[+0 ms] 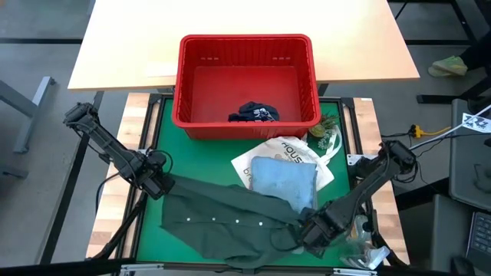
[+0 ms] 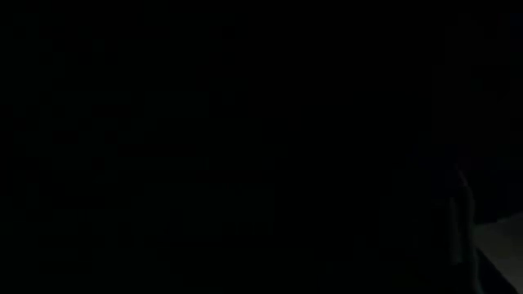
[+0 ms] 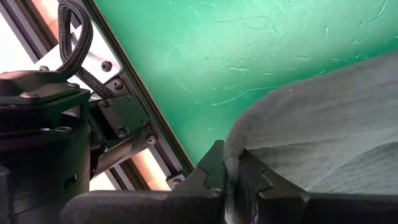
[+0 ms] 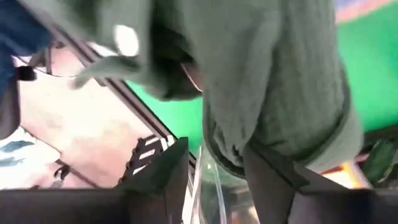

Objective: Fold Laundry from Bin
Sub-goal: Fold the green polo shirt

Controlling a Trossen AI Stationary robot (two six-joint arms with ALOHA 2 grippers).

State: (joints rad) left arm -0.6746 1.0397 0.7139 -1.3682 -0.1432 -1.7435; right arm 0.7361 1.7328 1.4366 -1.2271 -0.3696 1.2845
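Note:
A dark olive-green shirt point(image 1: 230, 215) lies spread along the near part of the green mat point(image 1: 165, 123). My left gripper point(image 1: 159, 186) is shut on its left end. My right gripper point(image 1: 313, 232) stands open at its right end, with bunched cloth point(image 4: 249, 93) between the fingers. A light blue shirt point(image 1: 284, 178) lies folded on a white tote bag point(image 1: 295, 149). The red bin point(image 1: 245, 40) stands at the far side with navy shorts point(image 1: 253, 113) on its floor. The low view is dark. My left gripper pinches a rounded edge of the green shirt point(image 3: 231, 163) between its two fingers, which point steeply down. The cloth spreads away from the hold over the mat, slack. My right gripper's fingers stand apart around the shirt's bunched end. The cloth lies against one finger point(image 4: 277, 168). The other finger point(image 4: 165, 171) is clear of it.
A light wooden table point(image 1: 245, 19) stands behind the bin. A small green leafy thing point(image 1: 326, 132) lies at the bin's near right corner. Clear plastic point(image 1: 367, 249) lies at the near right, beside my right gripper. The metal frame point(image 3: 134, 93) borders the mat.

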